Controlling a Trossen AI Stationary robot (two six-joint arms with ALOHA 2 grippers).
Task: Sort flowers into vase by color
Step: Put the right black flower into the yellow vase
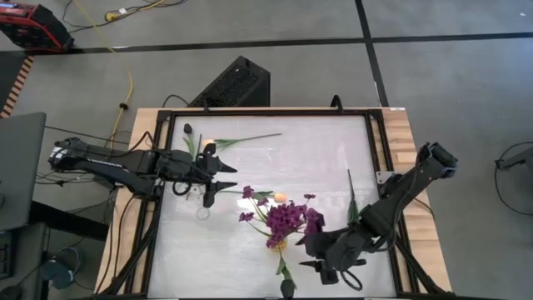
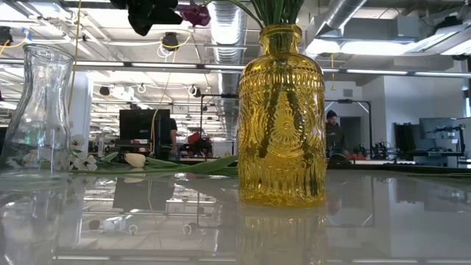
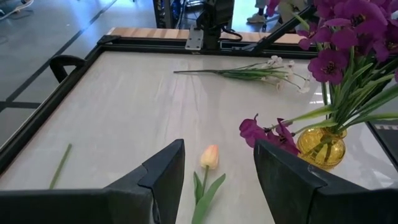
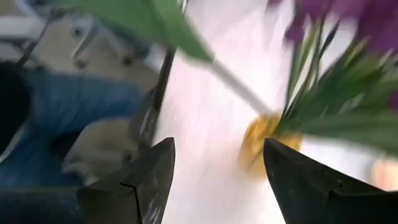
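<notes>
A yellow glass vase (image 1: pixel 281 243) (image 2: pixel 282 118) stands near the table's near edge, holding purple flowers (image 1: pixel 287 217). My right gripper (image 1: pixel 315 254) (image 4: pixel 214 180) is open just right of it, with the blurred vase (image 4: pixel 261 140) ahead. My left gripper (image 1: pixel 221 179) (image 3: pixel 217 174) is open at the table's left. A cream-peach tulip (image 3: pixel 209 155) (image 1: pixel 281 197) lies flat on the table ahead of its fingers. A clear glass vase (image 2: pixel 40 110) (image 1: pixel 202 213) stands by the left gripper. A white spray (image 3: pixel 264 70) lies toward the right edge.
Another tulip with a long green stem (image 1: pixel 241 139) and a dark bud (image 1: pixel 188 129) lie near the far left corner. A dark tulip bud (image 1: pixel 287 287) leans out of the yellow vase toward the near edge. A black frame (image 1: pixel 379 150) rims the table. The bare white tabletop (image 1: pixel 316 158) spans the far right.
</notes>
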